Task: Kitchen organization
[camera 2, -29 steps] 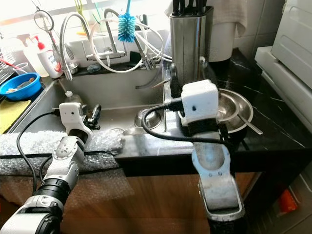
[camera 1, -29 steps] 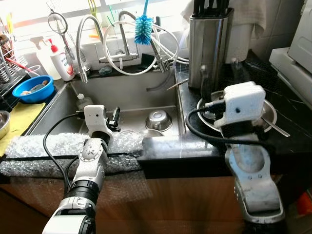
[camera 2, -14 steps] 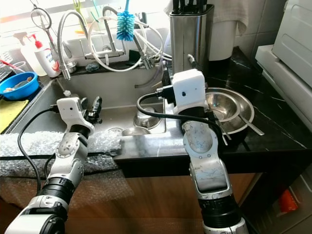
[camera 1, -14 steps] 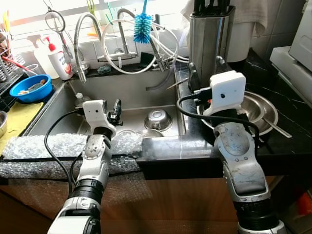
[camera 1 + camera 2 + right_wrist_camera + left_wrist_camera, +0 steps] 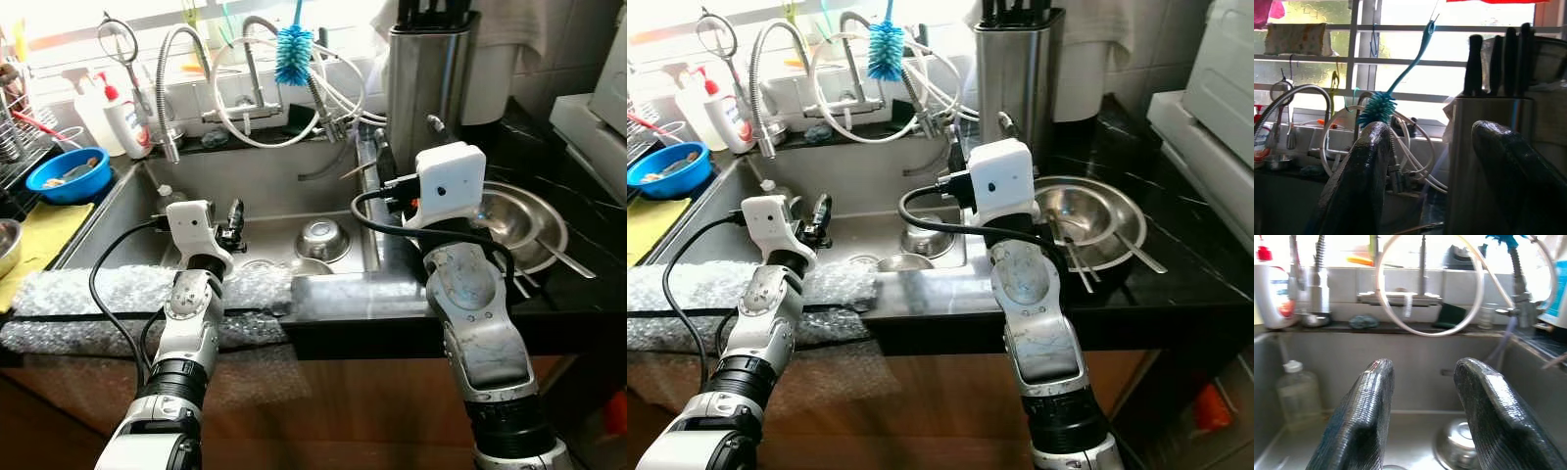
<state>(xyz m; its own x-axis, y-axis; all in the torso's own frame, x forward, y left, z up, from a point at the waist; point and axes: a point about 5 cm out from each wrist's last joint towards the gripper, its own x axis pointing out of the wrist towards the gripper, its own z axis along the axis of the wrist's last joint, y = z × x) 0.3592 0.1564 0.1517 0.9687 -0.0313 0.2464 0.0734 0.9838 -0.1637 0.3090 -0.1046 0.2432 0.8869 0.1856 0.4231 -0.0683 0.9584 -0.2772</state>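
Ahead, the sink [image 5: 147, 211] sat sunk between two raised edges: a front counter lip padded with bubble wrap [image 5: 108, 294] on the robot's left, and the black countertop [image 5: 1176, 264] on its right. Down in the basin an upturned small steel bowl [image 5: 323, 240] lay near the right wall, with a small clear bottle [image 5: 1299, 394] standing in the far left corner; the floor between them was bare steel. Behind the basin the ledge was crowded by a tap [image 5: 171, 88], looped white hoses [image 5: 294, 117] and a blue bottle brush [image 5: 292, 54] hanging above them.

Over the bubble wrap the left arm reached, its left gripper [image 5: 1422, 416] held above the basin floor, fingers [image 5: 1359, 421] spread apart with nothing between them, pointing toward the back wall.

On the counter a large steel bowl [image 5: 1107, 220] with utensils lay just beside the right arm. That arm rose steeply from the counter edge, and the right gripper [image 5: 1442, 181] pointed up toward the window, close to the steel knife block [image 5: 431, 83], its fingers [image 5: 1359, 186] apart and empty.
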